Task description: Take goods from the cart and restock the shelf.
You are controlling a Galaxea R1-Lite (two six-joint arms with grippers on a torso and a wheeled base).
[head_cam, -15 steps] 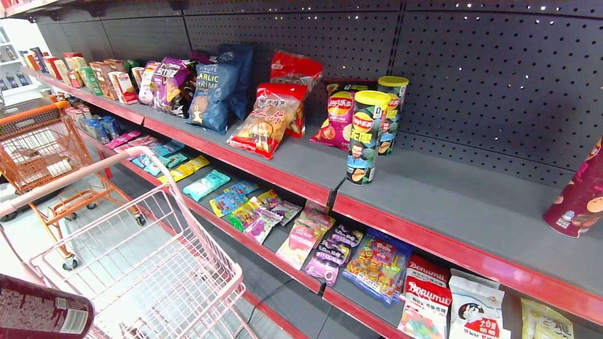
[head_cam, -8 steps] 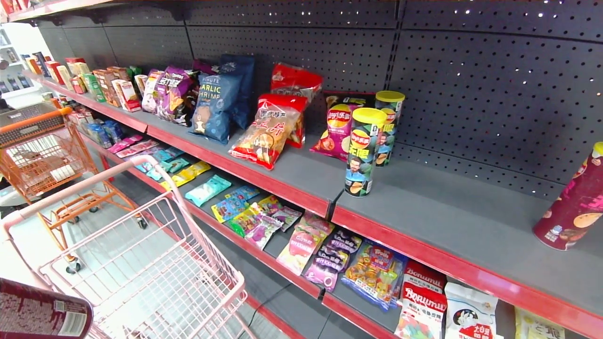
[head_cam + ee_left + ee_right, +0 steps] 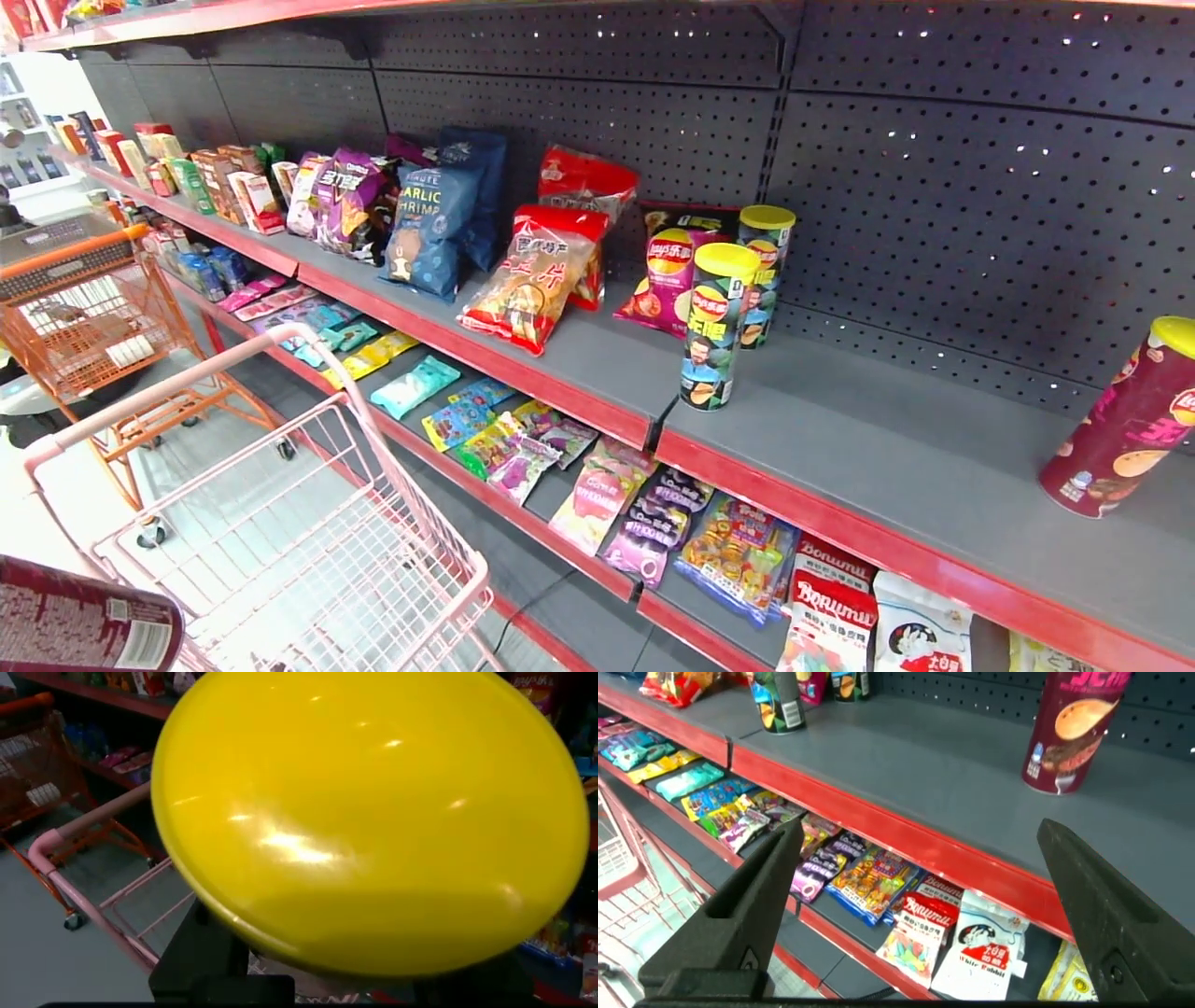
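Note:
A dark red chips can (image 3: 84, 621) lies sideways at the bottom left of the head view, beside the pink cart (image 3: 177, 387). Its yellow lid (image 3: 374, 812) faces the left wrist camera, and my left gripper (image 3: 355, 985) is shut on the can, its dark fingers (image 3: 210, 966) showing below the lid. My right gripper (image 3: 924, 915) stands open with nothing between its fingers, in front of the red edge of the grey shelf (image 3: 906, 775). A matching maroon can (image 3: 1120, 420) (image 3: 1069, 728) stands upright on that shelf at the right.
Two green yellow-lidded cans (image 3: 714, 327) and several snack bags (image 3: 532, 280) fill the shelf's left and middle. Bare shelf (image 3: 868, 429) lies between the green cans and the maroon can. Candy packs (image 3: 597, 490) lie on the lower shelf. An orange cart (image 3: 84, 299) stands far left.
The whole head picture has shifted downward, so the camera moved. The can at the bottom left keeps its place in the picture; nothing on the shelf has moved.

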